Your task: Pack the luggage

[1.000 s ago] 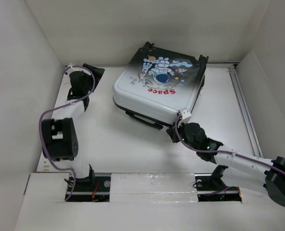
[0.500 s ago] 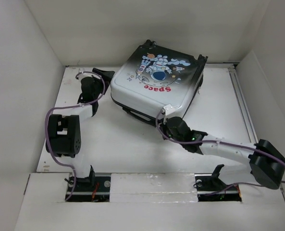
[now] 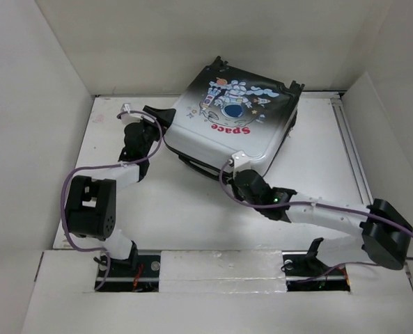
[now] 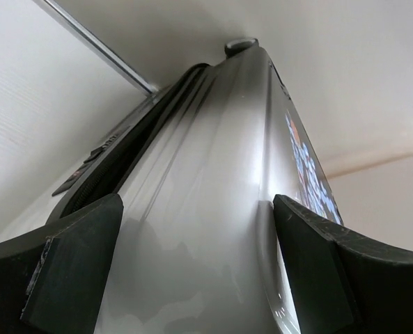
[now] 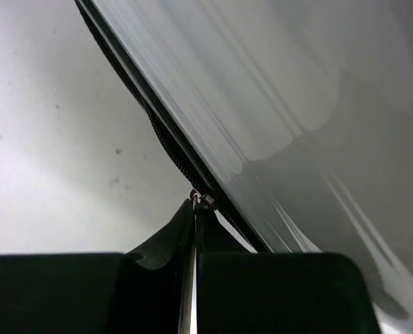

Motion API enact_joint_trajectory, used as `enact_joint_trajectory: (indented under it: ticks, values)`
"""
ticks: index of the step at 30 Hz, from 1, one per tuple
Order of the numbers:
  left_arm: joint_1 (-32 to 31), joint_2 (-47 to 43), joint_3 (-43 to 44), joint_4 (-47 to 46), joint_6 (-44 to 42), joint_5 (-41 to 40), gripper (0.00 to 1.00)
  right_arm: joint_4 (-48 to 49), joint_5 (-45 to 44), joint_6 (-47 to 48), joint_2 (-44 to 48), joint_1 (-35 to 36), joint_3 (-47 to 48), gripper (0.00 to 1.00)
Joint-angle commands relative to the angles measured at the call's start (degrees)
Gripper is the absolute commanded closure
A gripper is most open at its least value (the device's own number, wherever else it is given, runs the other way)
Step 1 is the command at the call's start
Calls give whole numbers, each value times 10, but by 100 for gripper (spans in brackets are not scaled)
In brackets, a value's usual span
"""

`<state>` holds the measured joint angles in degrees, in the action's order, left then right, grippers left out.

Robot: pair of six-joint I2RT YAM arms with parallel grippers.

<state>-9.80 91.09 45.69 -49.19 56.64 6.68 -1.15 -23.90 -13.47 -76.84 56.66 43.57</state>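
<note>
Plainly, the right end effector (image 5: 196, 219) is closed, its tips pinching the small metal zipper pull (image 5: 200, 201) on the near edge of the luggage (image 3: 230, 129). The left end effector (image 4: 196, 205) stands wide open, one finger on either side of the shell's left corner; whether they touch it I cannot tell. The luggage lies lid up, printed side up, askew at the far middle of the table (image 3: 185, 202), near the back wall (image 3: 192, 42).

The left gripper (image 3: 154, 118) has swung from the table's 10 o'clock corner toward 3 o'clock, and its spread jaws now flank the suitcase's (image 3: 234, 132) left corner. The right gripper (image 3: 232, 165), pinching the zipper pull (image 5: 201, 200), has slid along the near edge toward 9 o'clock. The suitcase has turned slightly.
</note>
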Motion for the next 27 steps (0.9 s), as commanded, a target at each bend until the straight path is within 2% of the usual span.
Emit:
enact_joint_trajectory:
  ticks: [1, 2, 3, 6, 9, 12, 13, 14, 15, 16, 17, 18, 19, 22, 26, 27]
  values:
    - [-94, -10, -48, 66, 21, 175, 17, 80, 60, -18, 94, 31, -21, 96]
    - [-94, -31, -55, 66, 9, 168, 17, 80, 74, -18, 116, 31, -53, 80]
    - [-94, -44, -62, 93, -1, 156, 17, 63, 86, -24, 159, 31, -60, 52]
    - [-94, -109, -69, 129, -26, 69, 17, -30, 109, -24, 212, 31, -33, 35]
    - [-83, -164, -69, 160, -44, -9, 16, -105, 81, -24, 267, 31, 14, 31]
    - [-75, -191, -35, 203, -71, -67, 15, -134, 19, -10, 293, -13, 58, 32]
    - [-61, -203, -27, 211, -71, -82, 14, -134, -2, -4, 293, -36, 67, 38]
    - [-61, -203, -18, 217, -78, -93, 14, -109, -17, 4, 293, -64, 72, 56]
    - [-53, -203, -9, 223, -78, -102, 14, -89, -24, 4, 280, -142, 72, 65]
    - [-37, -195, 16, 229, -78, -91, 14, -70, -10, 12, 267, -191, 84, 76]
    - [-31, -187, 27, 229, -78, -79, 14, -55, 1, 12, 228, -241, 91, 94]
    - [-31, -175, 40, 229, -78, -67, 14, -23, 17, 4, 203, -292, 96, 97]
    - [-31, -148, 74, 241, -78, -67, 14, -13, 65, -8, 178, -390, 111, 98]
    - [-25, -100, 118, 268, -92, -67, 14, 39, 125, -50, 91, -529, 117, 98]
    - [-20, -7, 191, 284, -92, -40, 14, 62, 186, -58, -7, -588, 152, 83]
    - [-20, 27, 199, 289, -92, -35, 14, 62, 194, -58, -36, -593, 157, 75]
